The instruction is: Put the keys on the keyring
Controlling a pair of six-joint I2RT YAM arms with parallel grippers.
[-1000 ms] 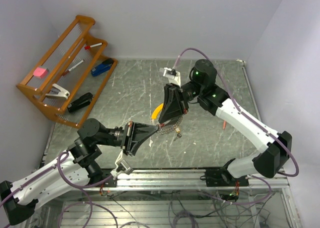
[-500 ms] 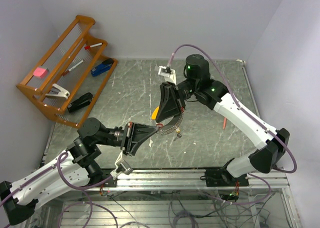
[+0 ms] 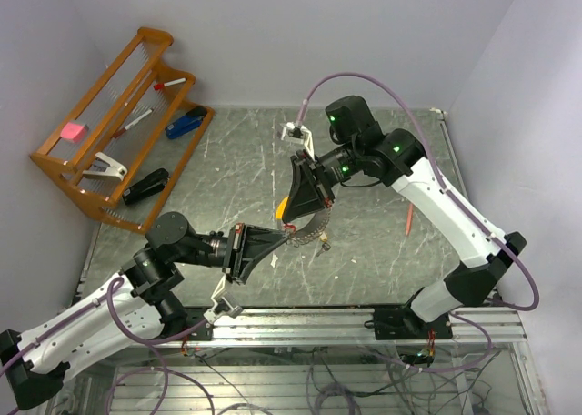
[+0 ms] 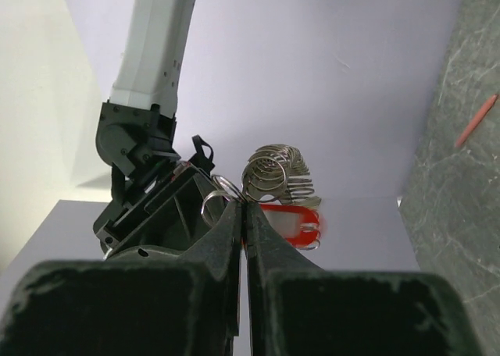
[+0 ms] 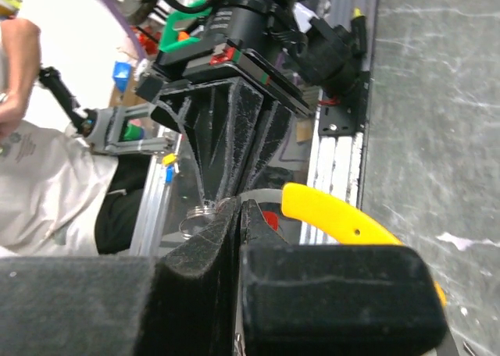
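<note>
My arms wear white shells over black joints: the left arm (image 3: 82,328) at the lower left of the frame, the right arm (image 3: 455,219) at the right. A mauve cable (image 3: 364,78) loops along each. Each ends in a black, ribbed wedge, the left tool (image 3: 284,239) and the right tool (image 3: 288,220). Green lights (image 3: 396,146) glow on my right arm's joints.
</note>
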